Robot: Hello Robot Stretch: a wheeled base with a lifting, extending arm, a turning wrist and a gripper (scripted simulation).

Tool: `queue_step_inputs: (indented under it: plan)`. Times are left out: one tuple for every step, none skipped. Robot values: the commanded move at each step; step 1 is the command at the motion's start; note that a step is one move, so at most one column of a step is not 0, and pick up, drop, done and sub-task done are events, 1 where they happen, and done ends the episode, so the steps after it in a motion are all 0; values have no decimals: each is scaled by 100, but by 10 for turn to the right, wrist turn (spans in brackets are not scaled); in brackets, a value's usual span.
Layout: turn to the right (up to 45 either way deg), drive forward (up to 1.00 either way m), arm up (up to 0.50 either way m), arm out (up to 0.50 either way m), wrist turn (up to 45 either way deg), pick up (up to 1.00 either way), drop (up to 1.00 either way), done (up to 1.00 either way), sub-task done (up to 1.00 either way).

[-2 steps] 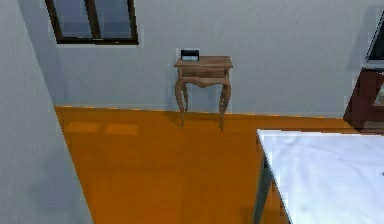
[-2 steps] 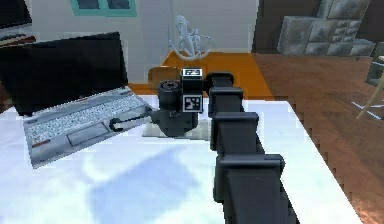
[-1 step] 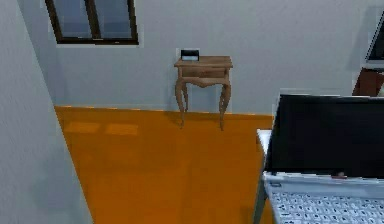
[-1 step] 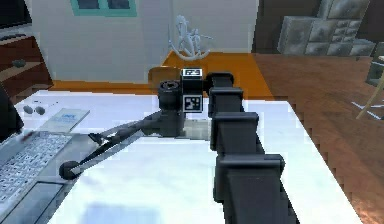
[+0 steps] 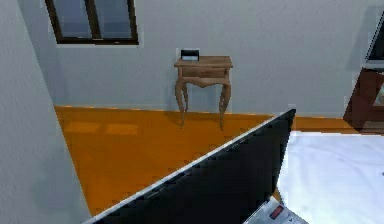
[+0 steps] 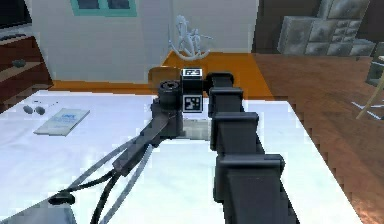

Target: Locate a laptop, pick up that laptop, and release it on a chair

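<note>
Pointing toward arm side view's lower left, gripper (image 6: 85,197) ends near grey slab (image 6: 35,212), probably laptop base; laptop (image 5: 210,180) is in the air, lid open, off white table (image 6: 300,130). Grip state, any hold: cannot tell.

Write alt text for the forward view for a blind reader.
A black laptop lid slants across the foreground, in the air beside a white surface. Beyond it, an orange wooden floor leads to a small curved-legged wooden side table against a grey wall, with a dark-framed window at upper left.
</note>
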Motion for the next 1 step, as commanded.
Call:
queue_step_inputs:
  plan:
    - [0, 0, 0, -20, 0, 0, 0, 0, 0]
